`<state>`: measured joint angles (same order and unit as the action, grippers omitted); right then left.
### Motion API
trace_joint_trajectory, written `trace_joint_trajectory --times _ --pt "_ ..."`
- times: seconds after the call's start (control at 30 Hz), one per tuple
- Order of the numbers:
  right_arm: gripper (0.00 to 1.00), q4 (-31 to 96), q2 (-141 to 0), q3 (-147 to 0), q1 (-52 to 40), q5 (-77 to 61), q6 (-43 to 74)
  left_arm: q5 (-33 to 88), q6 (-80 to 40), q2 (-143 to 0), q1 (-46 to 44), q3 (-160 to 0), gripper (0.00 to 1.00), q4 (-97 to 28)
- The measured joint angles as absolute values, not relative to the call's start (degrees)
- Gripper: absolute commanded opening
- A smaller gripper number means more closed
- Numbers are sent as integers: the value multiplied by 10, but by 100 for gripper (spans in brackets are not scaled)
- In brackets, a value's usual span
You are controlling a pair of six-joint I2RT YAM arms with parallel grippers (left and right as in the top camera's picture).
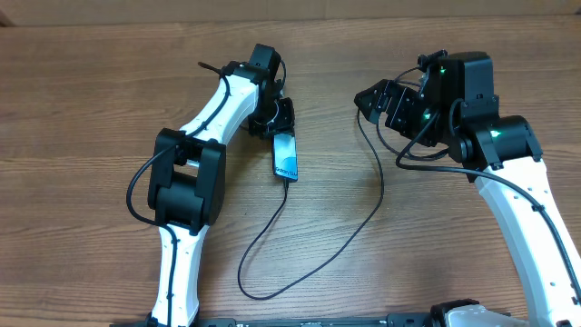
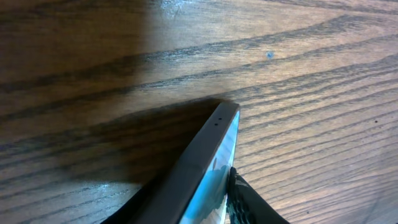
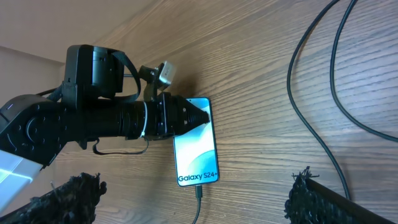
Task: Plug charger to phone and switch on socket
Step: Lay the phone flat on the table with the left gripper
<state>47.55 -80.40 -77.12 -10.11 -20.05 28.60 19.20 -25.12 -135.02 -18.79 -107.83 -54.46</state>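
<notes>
The phone (image 1: 285, 156) lies tilted on the wooden table, its cyan-blue screen slanting to the right and reading "Galaxy S24+". My left gripper (image 1: 277, 123) is part open around the phone's far end; in the left wrist view the phone (image 2: 211, 155) sits between my fingers (image 2: 199, 205). The charger's thin black cable (image 1: 363, 222) has its connector tip (image 3: 199, 191) in the phone's near end. The cable loops towards the table front and back up to my right gripper (image 1: 368, 98). That gripper is wide open and empty, hovering right of the phone (image 3: 194, 149). The socket and the charger's plug are out of view.
The left arm's white links (image 1: 213, 113) stretch diagonally over the left half of the table. The right arm (image 1: 508, 173) stands at the right. Two strands of the black cable (image 3: 311, 93) cross the upper right of the right wrist view. A cardboard wall (image 1: 136, 11) lines the far edge.
</notes>
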Motion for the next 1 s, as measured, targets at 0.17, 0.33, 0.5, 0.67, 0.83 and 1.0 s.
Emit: trace_joint_trajectory --times 0.17,0.33,0.5,0.67,0.83,1.0 --pt "98 475 -804 -771 -101 -201 285 193 -251 -1350 -188 -1078 37 -545" --pt "98 475 -804 -771 -101 -201 285 194 -251 -1350 -188 -1079 38 -545" --pt "98 475 -804 -771 -101 -201 285 195 -251 -1350 -188 -1080 46 -547" --pt "98 475 -804 -771 -101 -201 285 197 -251 -1350 -188 -1081 48 -547" --pt "98 476 -804 -771 -101 -201 285 199 -251 -1350 -188 -1081 48 -547" --pt "98 475 -804 -771 -101 -201 285 199 -251 -1350 -188 -1081 49 -547"
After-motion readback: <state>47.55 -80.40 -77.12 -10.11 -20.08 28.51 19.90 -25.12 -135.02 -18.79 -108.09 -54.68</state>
